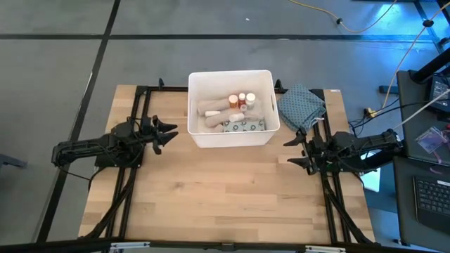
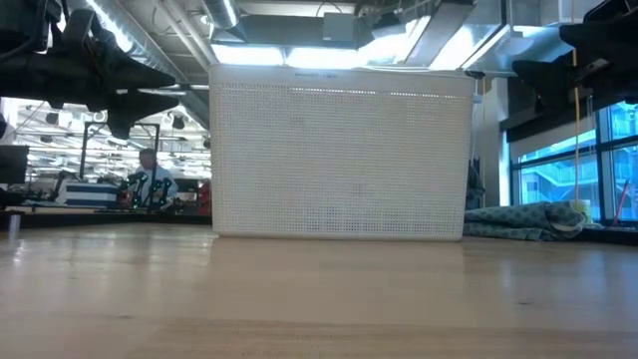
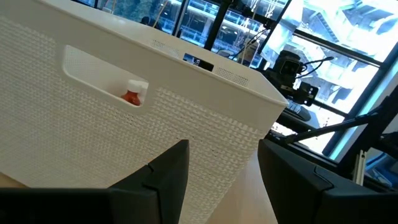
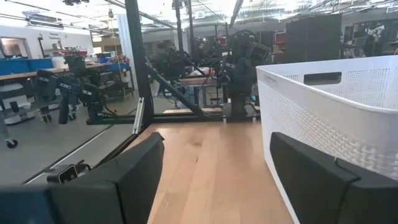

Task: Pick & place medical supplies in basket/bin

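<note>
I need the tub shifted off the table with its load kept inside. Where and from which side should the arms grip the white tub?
Probably by the handle slot in each short end wall of the white tub, left gripper and right gripper coming in level from their own sides. The slots give an edge that the perforated walls lack.

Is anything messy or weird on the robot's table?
Only the patterned cloth: it lies crumpled beside the white bin, next to the right gripper. The supplies sit inside the bin, nothing spilled.

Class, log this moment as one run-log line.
supplies: in white tub | left gripper: open, empty, left of tub | right gripper: open, empty, right of tub
</note>
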